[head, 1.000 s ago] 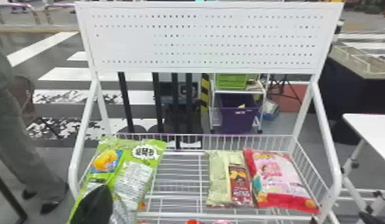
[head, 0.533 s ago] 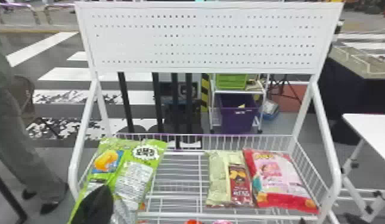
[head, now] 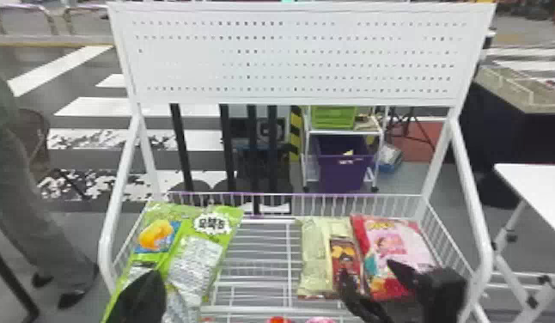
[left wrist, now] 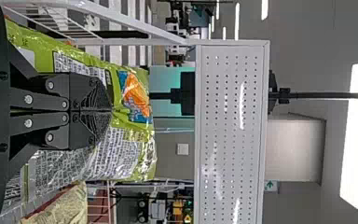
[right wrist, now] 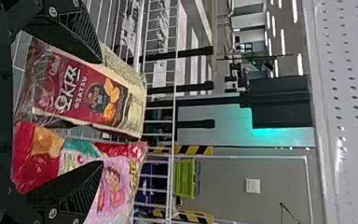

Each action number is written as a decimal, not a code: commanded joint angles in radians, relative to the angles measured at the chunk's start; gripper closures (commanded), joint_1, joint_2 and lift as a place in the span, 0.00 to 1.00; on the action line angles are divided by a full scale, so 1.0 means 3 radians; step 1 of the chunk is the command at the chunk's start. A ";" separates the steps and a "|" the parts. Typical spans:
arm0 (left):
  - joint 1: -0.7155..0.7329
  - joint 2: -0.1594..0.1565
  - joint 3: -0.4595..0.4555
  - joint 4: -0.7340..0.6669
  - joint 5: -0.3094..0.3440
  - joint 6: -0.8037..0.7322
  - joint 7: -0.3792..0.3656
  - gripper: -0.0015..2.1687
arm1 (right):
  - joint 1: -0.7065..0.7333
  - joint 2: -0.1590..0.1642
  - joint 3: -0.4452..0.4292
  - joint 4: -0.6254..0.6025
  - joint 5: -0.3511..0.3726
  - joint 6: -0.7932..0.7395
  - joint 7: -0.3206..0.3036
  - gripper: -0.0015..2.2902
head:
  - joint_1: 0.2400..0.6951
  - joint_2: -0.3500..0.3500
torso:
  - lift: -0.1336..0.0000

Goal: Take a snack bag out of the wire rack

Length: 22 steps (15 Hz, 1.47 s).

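Before anything is gripped, a single bag is best singled out by the open right hand (head: 367,268).
Its spread fingers are held over the red-and-cream snack bag (right wrist: 88,100) and the pink-and-red snack bag (head: 394,240), side by side in the wire rack (head: 255,309); centring on one, then gentle closing, is needed. The left hand (left wrist: 112,110) is closed beside the green snack bags (head: 195,262). Bold pale lettering (right wrist: 67,91) is printed on red; a cartoon figure (right wrist: 114,181) is shown on pink.
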 commanded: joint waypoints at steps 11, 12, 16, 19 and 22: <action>-0.0053 -0.0005 0.0016 0.0056 0.0022 0.0001 -0.0005 0.87 | -0.1175 0.0136 0.0435 0.0976 -0.0228 0.0932 -0.0090 0.97 | 0.57 0.50 | 1.00; -0.0063 -0.0005 0.0011 0.0066 0.0027 0.0001 0.0000 0.87 | -0.1165 0.0136 0.0435 0.0940 -0.0233 0.0942 -0.0090 0.98 | 0.57 0.50 | 1.00; -0.0068 0.0010 0.0011 0.0066 0.0032 0.0001 -0.0005 0.87 | -0.1124 0.0120 0.0435 0.0874 -0.0264 0.0912 -0.0126 0.98 | 0.57 0.50 | 1.00; -0.0063 0.0015 0.0011 0.0061 0.0037 0.0001 0.0000 0.87 | -0.0950 0.0064 0.0435 0.0490 -0.0259 0.0819 -0.0152 0.98 | 0.57 0.50 | 1.00; -0.0043 0.0015 0.0001 0.0041 0.0027 0.0001 -0.0005 0.86 | -0.0613 -0.0074 0.0338 -0.0128 -0.0274 0.0799 -0.0177 0.98 | 0.57 0.50 | 1.00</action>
